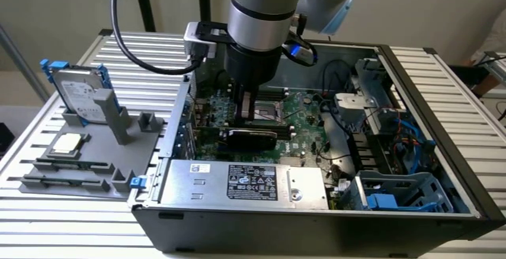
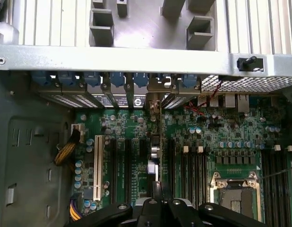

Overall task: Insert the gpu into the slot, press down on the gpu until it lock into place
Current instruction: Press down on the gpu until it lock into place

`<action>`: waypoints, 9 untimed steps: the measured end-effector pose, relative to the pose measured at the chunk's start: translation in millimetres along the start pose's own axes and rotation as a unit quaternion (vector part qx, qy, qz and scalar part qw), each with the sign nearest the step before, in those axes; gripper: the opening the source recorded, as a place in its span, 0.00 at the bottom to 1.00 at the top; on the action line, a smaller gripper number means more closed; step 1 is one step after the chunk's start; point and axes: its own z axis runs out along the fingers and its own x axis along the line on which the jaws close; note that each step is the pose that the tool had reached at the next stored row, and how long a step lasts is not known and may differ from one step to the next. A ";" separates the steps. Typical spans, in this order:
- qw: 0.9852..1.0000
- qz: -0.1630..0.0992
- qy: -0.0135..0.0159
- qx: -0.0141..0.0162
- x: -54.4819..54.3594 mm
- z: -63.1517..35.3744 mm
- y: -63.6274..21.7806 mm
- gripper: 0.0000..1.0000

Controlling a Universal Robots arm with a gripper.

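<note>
Push straight down, centred, no tilt, so both card ends seat evenly. Nearest: silver labelled power-supply box. Just behind it, thin black rectangular gpu card stands on edge on green motherboard, slot under it hidden. Pincer directly above gpu, fingers together, tips a little above its top edge.

DELL legible on motherboard; printed label on silver power-supply box too small to read.
</note>
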 end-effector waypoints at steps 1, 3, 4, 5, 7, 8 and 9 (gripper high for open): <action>1.000 0.000 0.000 0.001 -0.5 2.0 1.6 0.11; 1.000 0.000 0.000 0.003 -1.5 6.1 5.4 0.11; 1.000 0.000 0.000 0.004 -1.6 8.0 6.3 0.11; 1.000 0.000 0.000 0.004 -1.7 9.9 6.4 0.11; 1.000 0.000 0.000 0.004 -1.6 13.4 6.0 0.11; 1.000 0.000 0.000 0.004 -1.7 14.9 5.9 0.11; 1.000 0.000 0.000 0.004 -1.8 16.2 5.9 0.11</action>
